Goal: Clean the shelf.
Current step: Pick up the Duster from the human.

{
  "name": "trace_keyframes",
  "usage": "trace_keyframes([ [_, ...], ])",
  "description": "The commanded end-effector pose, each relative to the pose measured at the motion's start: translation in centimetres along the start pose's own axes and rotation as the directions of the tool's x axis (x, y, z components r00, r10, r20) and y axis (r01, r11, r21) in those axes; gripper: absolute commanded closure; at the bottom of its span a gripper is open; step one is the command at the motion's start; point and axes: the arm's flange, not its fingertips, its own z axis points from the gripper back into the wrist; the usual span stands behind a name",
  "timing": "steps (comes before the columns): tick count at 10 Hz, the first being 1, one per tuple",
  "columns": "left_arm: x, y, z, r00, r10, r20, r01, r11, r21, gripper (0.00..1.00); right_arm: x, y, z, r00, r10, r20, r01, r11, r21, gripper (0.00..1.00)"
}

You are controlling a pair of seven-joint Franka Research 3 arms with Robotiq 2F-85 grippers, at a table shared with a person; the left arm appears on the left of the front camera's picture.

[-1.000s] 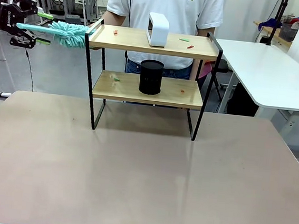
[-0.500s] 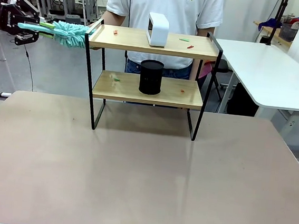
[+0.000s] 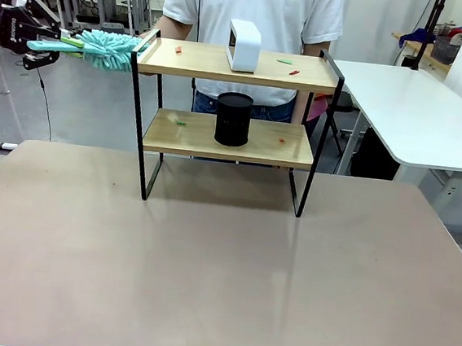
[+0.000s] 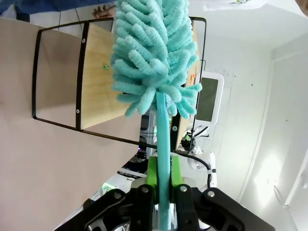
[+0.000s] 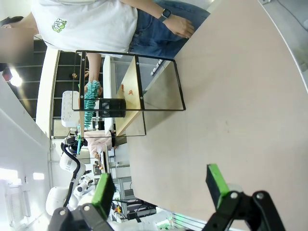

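The shelf (image 3: pixel 201 60) stands mid-table: two light wooden boards in a black frame. A white box (image 3: pixel 244 45) sits on the top board and a black cylinder (image 3: pixel 234 118) on the lower one. Small red and green scraps (image 3: pixel 285 61) lie on both boards. My left gripper (image 3: pixel 59 44), up at the far left, is shut on the handle of a teal fluffy duster (image 3: pixel 110 49), whose head reaches the top board's left end. In the left wrist view the duster (image 4: pixel 154 57) points at the shelf (image 4: pixel 96 62). My right gripper (image 5: pixel 160 187) hangs open over the table, far from the shelf (image 5: pixel 129 82).
A person in a white T-shirt (image 3: pixel 255 12) stands right behind the shelf, one hand (image 3: pixel 150 38) at its rear left corner. A second white table (image 3: pixel 417 109) adjoins at the right. Bare beige tabletop (image 3: pixel 221 270) lies in front of the shelf.
My left gripper's fingers, spread around the handle a second ago, have closed on it. The duster is still at the shelf's left end.
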Motion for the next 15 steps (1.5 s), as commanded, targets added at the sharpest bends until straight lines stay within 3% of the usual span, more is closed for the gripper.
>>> trace_keyframes([
  [1,-4.0,-1.4,3.5,0.983,-0.180,0.022,0.179,0.983,0.048,1.00,0.2,0.1,-0.2,1.000,0.024,0.011,-0.024,0.999,0.023,0.00],
  [3,-12.7,-1.9,11.1,0.918,-0.396,0.008,0.388,0.901,0.194,1.00,0.2,0.1,-0.2,1.000,0.024,0.011,-0.024,0.999,0.023,0.00],
  [5,-20.9,0.4,15.6,0.869,-0.484,-0.101,0.493,0.835,0.244,1.00,0.2,0.1,-0.2,1.000,0.024,0.011,-0.024,0.999,0.023,0.00],
  [6,-24.2,2.2,16.4,0.825,-0.515,-0.233,0.560,0.799,0.220,1.00,0.2,0.1,-0.2,1.000,0.024,0.011,-0.024,0.999,0.023,0.00],
  [7,-25.9,3.7,16.9,0.791,-0.538,-0.293,0.595,0.787,0.161,1.00,0.2,0.1,-0.2,1.000,0.024,0.011,-0.024,0.999,0.023,0.00],
  [8,-26.1,5.1,16.8,0.776,-0.540,-0.326,0.616,0.760,0.208,1.00,0.2,0.1,-0.2,1.000,0.024,0.011,-0.024,0.999,0.023,0.00],
  [9,-26.0,2.4,17.6,0.837,-0.493,-0.238,0.540,0.815,0.211,1.00,0.2,0.1,-0.2,1.000,0.024,0.011,-0.024,0.999,0.023,0.00],
  [15,-26.0,2.4,17.6,0.837,-0.493,-0.238,0.540,0.815,0.211,1.00,0.2,0.1,-0.2,1.000,0.024,0.011,-0.024,0.999,0.023,0.00],
])
